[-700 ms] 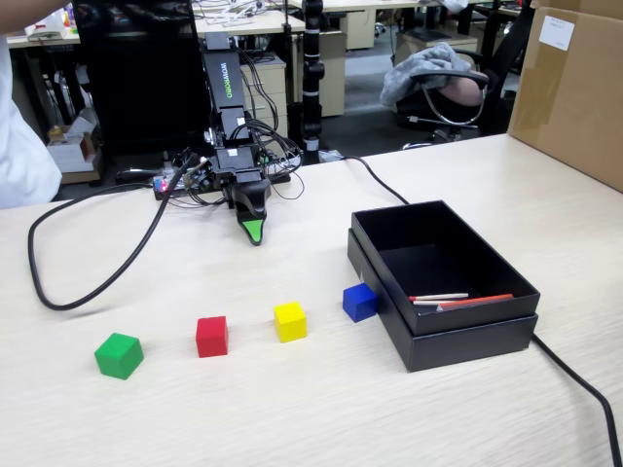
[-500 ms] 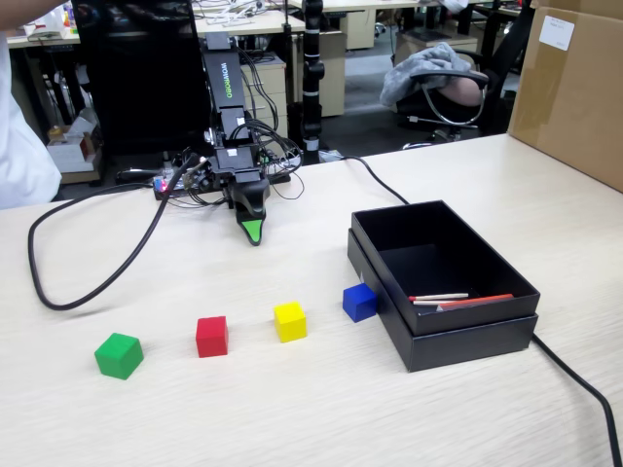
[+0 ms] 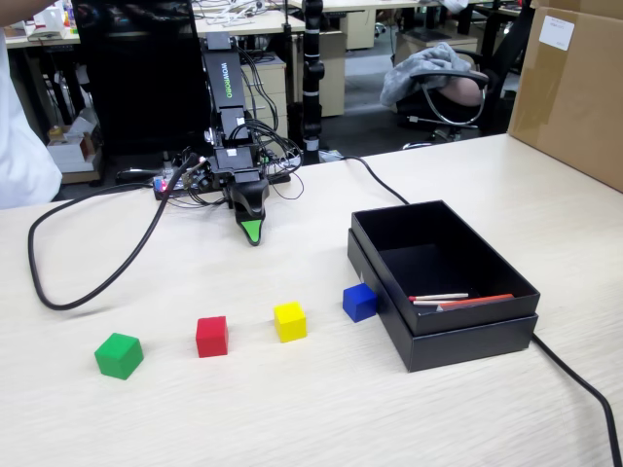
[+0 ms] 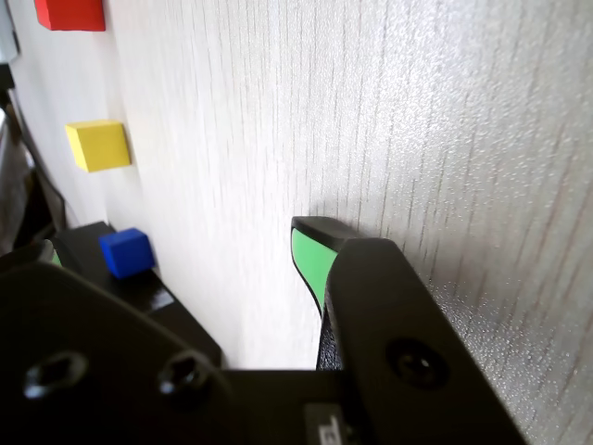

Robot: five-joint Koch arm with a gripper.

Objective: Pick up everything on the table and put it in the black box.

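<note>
Lying in row across lower left of fixed view on counter: four small plain cubes, one each: green cube, red cube, yellow cube, blue cube. Blue one just beside black box, centre right. Box holds two thin sticks, red and white. Tool at upper centre, tip down near counter, holds nothing; open or closed, cannot tell.

You have almost no change to note — the gripper hangs tip-down over the table at the same spot as 0.7 s ago. The 4 cubes sit where they were. Only the white sleeve at the fixed view's left edge has shifted slightly.
</note>
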